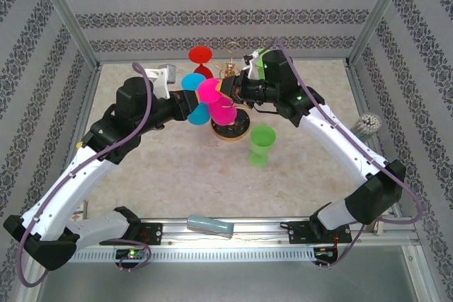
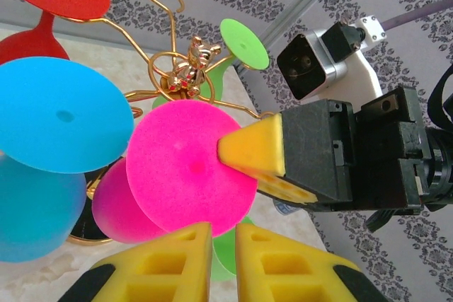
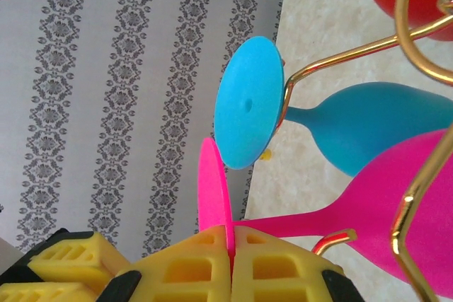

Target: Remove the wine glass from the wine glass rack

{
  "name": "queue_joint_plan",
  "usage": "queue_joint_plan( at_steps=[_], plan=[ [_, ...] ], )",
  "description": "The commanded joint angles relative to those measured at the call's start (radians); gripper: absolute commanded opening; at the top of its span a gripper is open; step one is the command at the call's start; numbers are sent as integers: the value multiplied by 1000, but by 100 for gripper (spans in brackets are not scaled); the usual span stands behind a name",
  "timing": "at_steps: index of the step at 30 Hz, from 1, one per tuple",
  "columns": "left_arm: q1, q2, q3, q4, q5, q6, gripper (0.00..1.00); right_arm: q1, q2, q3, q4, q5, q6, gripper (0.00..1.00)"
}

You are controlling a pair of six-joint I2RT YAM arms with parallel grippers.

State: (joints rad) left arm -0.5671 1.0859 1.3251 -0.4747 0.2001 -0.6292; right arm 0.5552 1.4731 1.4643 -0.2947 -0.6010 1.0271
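The gold wire wine glass rack (image 1: pixel 231 70) (image 2: pixel 185 76) (image 3: pixel 417 33) stands at mid-table with coloured glasses hanging bowl-down from its arms. My right gripper (image 1: pixel 225 90) (image 3: pixel 232 245) is shut on the edge of the pink wine glass's round foot (image 3: pixel 212 189) (image 2: pixel 180 167). The pink stem (image 3: pixel 297 221) runs past a gold arm tip (image 3: pixel 336 240). My left gripper (image 1: pixel 192 107) (image 2: pixel 223 235) sits just on the other side of that foot, facing its flat face. Its jaws stand a narrow slit apart with nothing in them.
Blue (image 1: pixel 192 83), red (image 1: pixel 201 56) and green (image 1: pixel 258 61) glasses hang on other arms close by. A green glass (image 1: pixel 260 145) stands upright on the table right of the rack's base (image 1: pixel 230 134). A grey-blue object (image 1: pixel 210 225) lies at the near edge.
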Motion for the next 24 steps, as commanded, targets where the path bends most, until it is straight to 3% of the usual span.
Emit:
queue_joint_plan(
  at_steps=[1, 15, 24],
  plan=[
    [13, -32, 2, -53, -40, -3, 18, 14, -38, 4, 28, -20, 16, 0],
    [14, -175, -50, -246, -124, -64, 18, 100, -116, -74, 25, -7, 5, 0],
    [13, -296, -128, -432, -123, -109, 25, 246, -168, -163, 12, 53, -104, 0]
  ],
)
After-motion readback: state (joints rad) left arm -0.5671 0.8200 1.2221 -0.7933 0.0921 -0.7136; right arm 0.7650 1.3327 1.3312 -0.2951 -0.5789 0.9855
